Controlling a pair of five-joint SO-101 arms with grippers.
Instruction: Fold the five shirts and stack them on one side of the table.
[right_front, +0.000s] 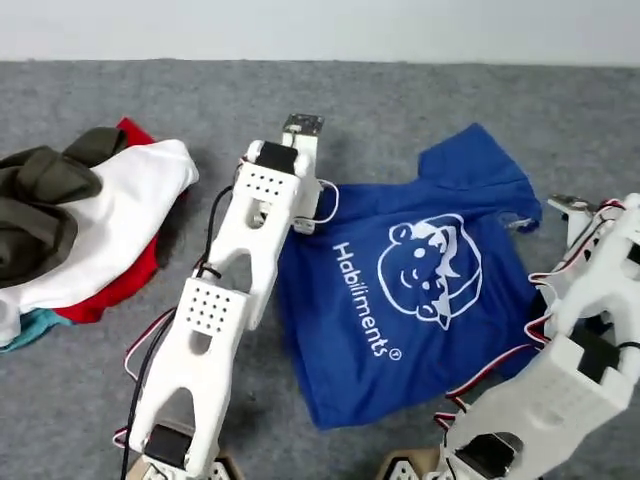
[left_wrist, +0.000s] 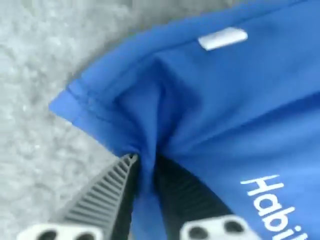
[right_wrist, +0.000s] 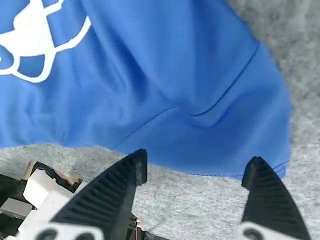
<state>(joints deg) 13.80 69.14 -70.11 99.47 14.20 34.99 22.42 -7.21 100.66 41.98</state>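
A blue shirt (right_front: 410, 290) with a white bear print lies spread on the grey carpet at the middle of the table. My left gripper (left_wrist: 145, 161) is shut on a pinch of its blue fabric (left_wrist: 210, 100) near a corner of the hem, at the shirt's upper left edge in the high view. My right gripper (right_wrist: 198, 160) hangs open just above the carpet, beside a sleeve of the blue shirt (right_wrist: 165, 85), with nothing between its fingers. The right arm (right_front: 590, 300) stands at the shirt's right side.
A loose pile lies at the far left: an olive shirt (right_front: 40, 200) on a white one (right_front: 120, 215), over a red one (right_front: 125, 280) and a teal one (right_front: 30, 328). Bare carpet (right_front: 400, 100) lies behind the blue shirt.
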